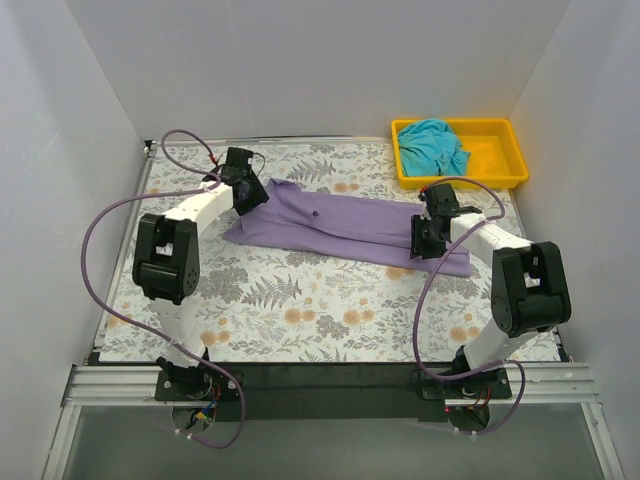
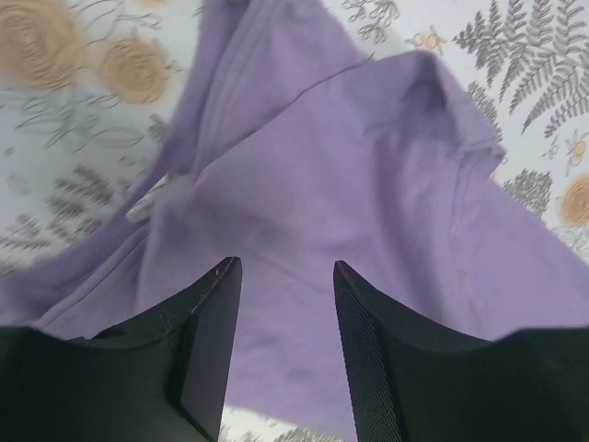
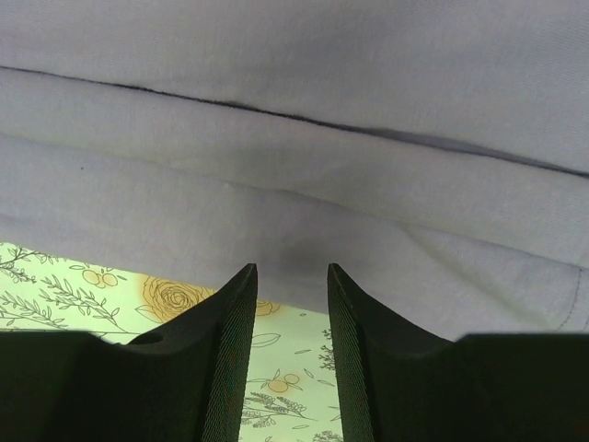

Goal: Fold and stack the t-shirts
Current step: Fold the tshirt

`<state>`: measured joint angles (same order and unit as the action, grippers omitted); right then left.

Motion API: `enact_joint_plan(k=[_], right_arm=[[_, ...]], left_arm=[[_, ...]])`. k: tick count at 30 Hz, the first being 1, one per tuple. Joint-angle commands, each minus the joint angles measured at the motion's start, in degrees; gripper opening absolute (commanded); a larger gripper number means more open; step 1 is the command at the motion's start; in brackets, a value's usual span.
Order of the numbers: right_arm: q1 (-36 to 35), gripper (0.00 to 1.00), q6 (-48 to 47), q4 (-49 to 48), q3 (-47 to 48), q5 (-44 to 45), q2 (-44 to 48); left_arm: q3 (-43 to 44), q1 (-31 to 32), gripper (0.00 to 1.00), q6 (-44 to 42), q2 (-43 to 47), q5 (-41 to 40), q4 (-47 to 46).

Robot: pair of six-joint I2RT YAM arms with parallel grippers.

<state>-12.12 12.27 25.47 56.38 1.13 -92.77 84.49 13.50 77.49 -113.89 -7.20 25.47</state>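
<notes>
Where the flowered table cover (image 1: pixel 300 320) is spread flat, the lavender t-shirt (image 1: pixel 340 225) is laid across its middle as one long band, from far left to near right. The shirt seems to be folded the long way, and soft layers can be seen stacked along its edge in the right wrist view. A fold from end to end is judged to be the step in hand.

For this to be done well, all the layers at an end should be pinched together, not just the top one. The cloth should be lifted only a little and the edges lined up, so no lumps are made. The cloth looks thin, floppy and a bit wrinkled near the left end.

At the far right a yellow tray (image 1: pixel 460 183) of hard, shiny plastic is placed. The teal t-shirt (image 1: pixel 432 145) is bunched up inside it and is not yet folded.

The left gripper (image 1: pixel 243 190) is held over the left end of the lavender shirt with its jaws apart, and nothing is held. The right gripper (image 1: pixel 425 235) is placed at the right end with a narrower gap, and no cloth is seen between its jaws.
</notes>
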Motion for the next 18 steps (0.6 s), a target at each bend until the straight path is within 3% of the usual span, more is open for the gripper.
enact_joint_plan(k=[1,9,18], right_arm=[[-0.27,0.37,1.09,-2.18,1.01,0.46,-0.92],[-0.10,0.36,0.82,-2.80,0.84,0.54,-1.97],[0.17,0.36,0.65,-3.06,1.28,0.02,-2.77]], left_arm=[[-5.46,-0.66,0.42,-2.35,7.88,-5.63,0.28],[-14.43,-5.67,0.46,-4.10,13.07,-6.95,-1.04],[-16.20,-6.64,0.48,-7.71,11.06,-5.89,-1.39]])
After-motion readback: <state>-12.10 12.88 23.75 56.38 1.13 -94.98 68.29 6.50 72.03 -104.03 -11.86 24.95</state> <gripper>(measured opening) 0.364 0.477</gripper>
